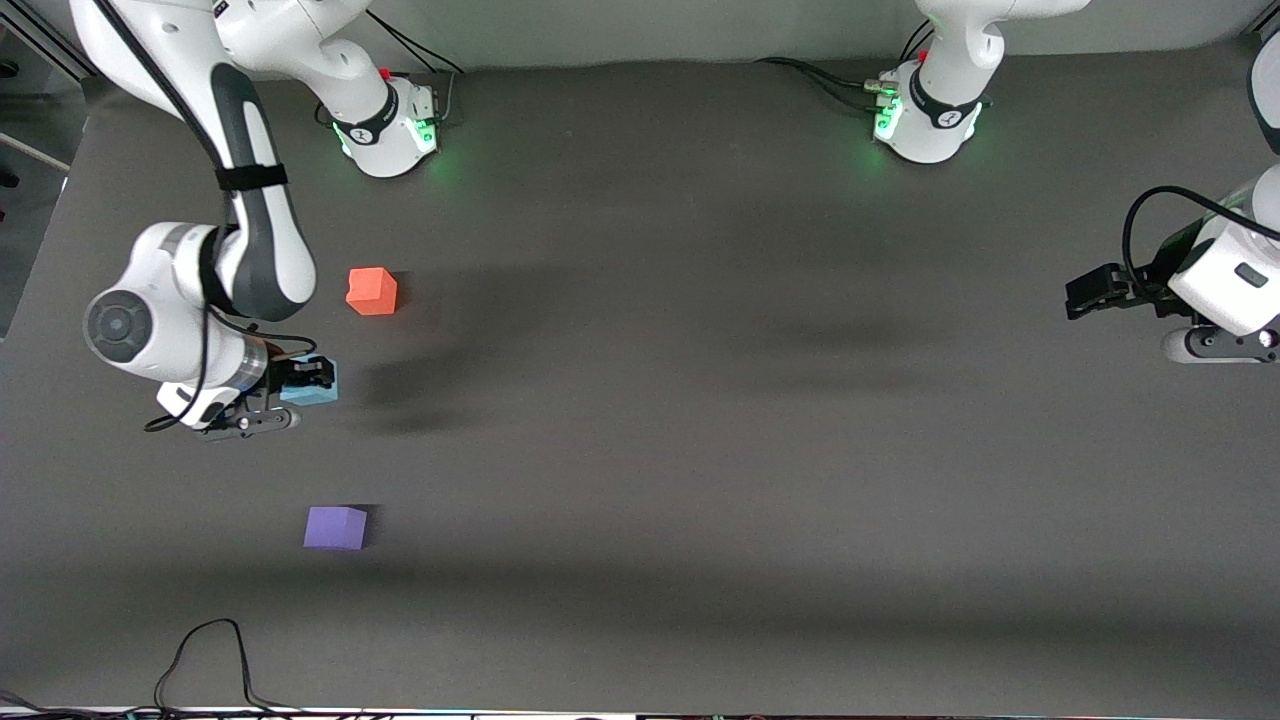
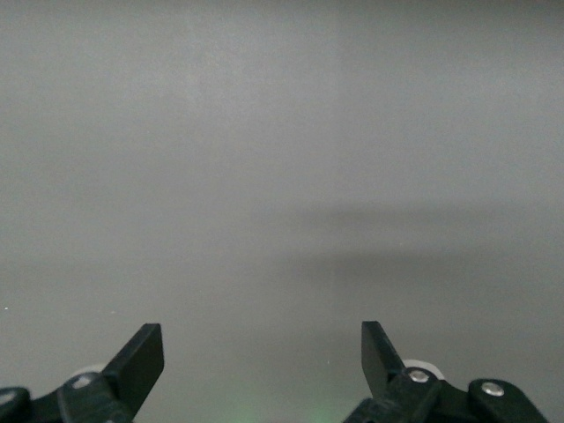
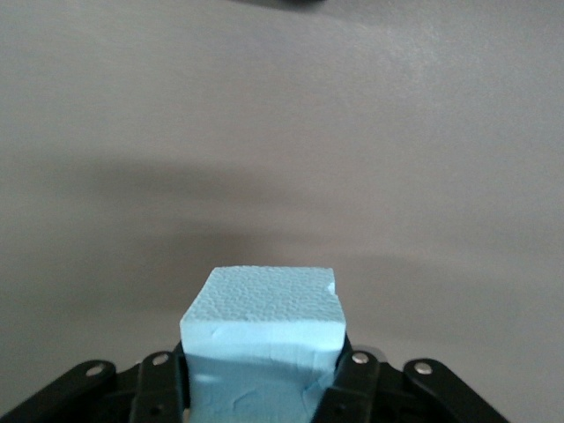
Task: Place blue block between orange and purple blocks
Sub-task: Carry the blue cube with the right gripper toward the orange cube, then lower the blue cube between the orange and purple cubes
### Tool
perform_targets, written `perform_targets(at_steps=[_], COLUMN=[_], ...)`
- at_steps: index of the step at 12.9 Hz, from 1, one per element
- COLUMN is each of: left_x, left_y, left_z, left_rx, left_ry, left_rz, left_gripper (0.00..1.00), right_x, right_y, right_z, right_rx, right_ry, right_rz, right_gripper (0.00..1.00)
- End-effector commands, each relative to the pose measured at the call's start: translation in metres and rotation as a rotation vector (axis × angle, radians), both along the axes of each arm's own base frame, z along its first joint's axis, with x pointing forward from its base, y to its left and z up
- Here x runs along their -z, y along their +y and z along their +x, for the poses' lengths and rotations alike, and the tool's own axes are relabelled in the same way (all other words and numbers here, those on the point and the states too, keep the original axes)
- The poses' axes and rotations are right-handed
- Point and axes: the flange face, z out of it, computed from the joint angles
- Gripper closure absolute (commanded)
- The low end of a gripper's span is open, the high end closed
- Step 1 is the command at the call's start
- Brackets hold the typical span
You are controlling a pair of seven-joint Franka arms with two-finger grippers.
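My right gripper (image 1: 312, 380) is shut on the light blue block (image 1: 316, 388), with its jaws pressed on two opposite sides. In the right wrist view the blue block (image 3: 262, 339) fills the space between the jaws. The held block hangs over the table between the orange block (image 1: 372, 291), which lies nearer the robots' bases, and the purple block (image 1: 336, 527), which lies nearer the front camera. My left gripper (image 1: 1080, 295) waits open and empty over the left arm's end of the table; its own view shows its fingertips (image 2: 141, 357) wide apart over bare mat.
The dark grey mat (image 1: 700, 400) covers the table. A black cable (image 1: 200, 660) loops at the table's front edge near the right arm's end. The two arm bases (image 1: 925, 120) stand along the back edge.
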Motion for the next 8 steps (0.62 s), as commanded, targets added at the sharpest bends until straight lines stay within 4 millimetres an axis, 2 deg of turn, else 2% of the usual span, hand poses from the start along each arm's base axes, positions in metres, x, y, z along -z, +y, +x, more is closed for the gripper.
perform_targets(at_steps=[1,4,7,8], left_x=[-0.003,-0.002,-0.001,-0.001], left_y=[0.000,0.000,0.000,0.000], left_z=[0.002,0.002,0.002,0.002], left_rx=[0.013,0.013,0.011,0.011], left_ry=[-0.012,-0.010,-0.008,-0.008], left_rz=[0.001,0.001,-0.001,-0.001], left_gripper=[0.00,0.00,0.00,0.00], right_x=[0.046,0.085,0.106,0.108], right_y=[0.015,0.018,0.014,0.014], right_z=[-0.007,-0.010,-0.012,-0.012], right_rx=[0.018,0.009,-0.018,-0.017], right_ry=[-0.037,-0.042,-0.052,-0.051], right_rz=[0.005,0.084,0.149,0.148], right_gripper=[0.68,0.67,0.58,0.33])
